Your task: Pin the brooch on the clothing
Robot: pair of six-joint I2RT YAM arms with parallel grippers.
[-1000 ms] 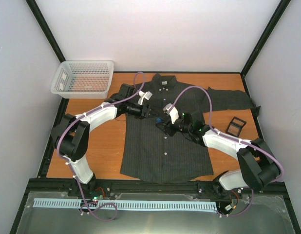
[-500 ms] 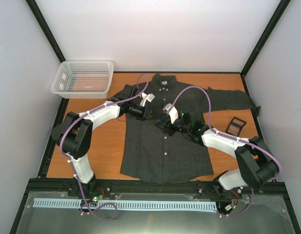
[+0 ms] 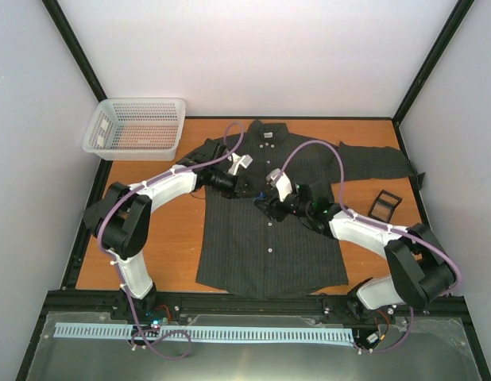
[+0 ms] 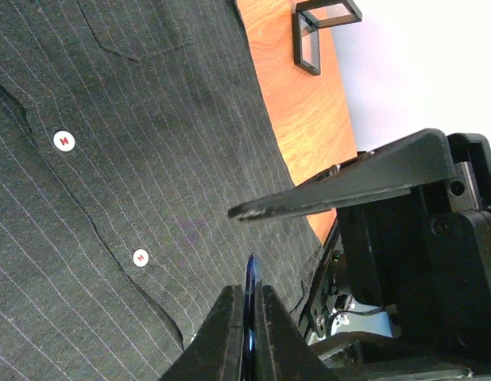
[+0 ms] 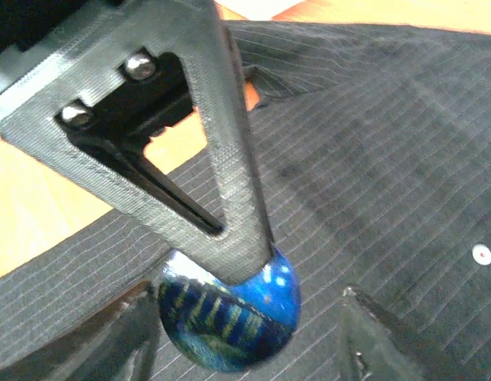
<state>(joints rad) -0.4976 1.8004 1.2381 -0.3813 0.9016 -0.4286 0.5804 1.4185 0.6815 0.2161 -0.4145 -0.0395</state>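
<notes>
The clothing, a dark pinstriped shirt (image 3: 269,238), lies flat on the table, collar to the back. It also fills the left wrist view (image 4: 150,119) and the right wrist view (image 5: 373,159). My left gripper (image 3: 249,186) (image 4: 249,333) is shut on the edge of the brooch (image 3: 261,193) (image 4: 250,290) (image 5: 230,317), a round glossy blue badge, just above the shirt's chest by the button row. My right gripper (image 3: 268,204) (image 5: 249,341) is open. One of its fingers (image 5: 373,341) stands on each side of the brooch without touching it.
A white mesh basket (image 3: 136,127) stands at the back left. A small black frame stand (image 3: 384,205) (image 4: 321,32) lies on the wood to the right of the shirt. The shirt's sleeve on the right stretches toward the right wall.
My left gripper has closed on the edge of the brooch. My right gripper has opened and let go of the brooch.
</notes>
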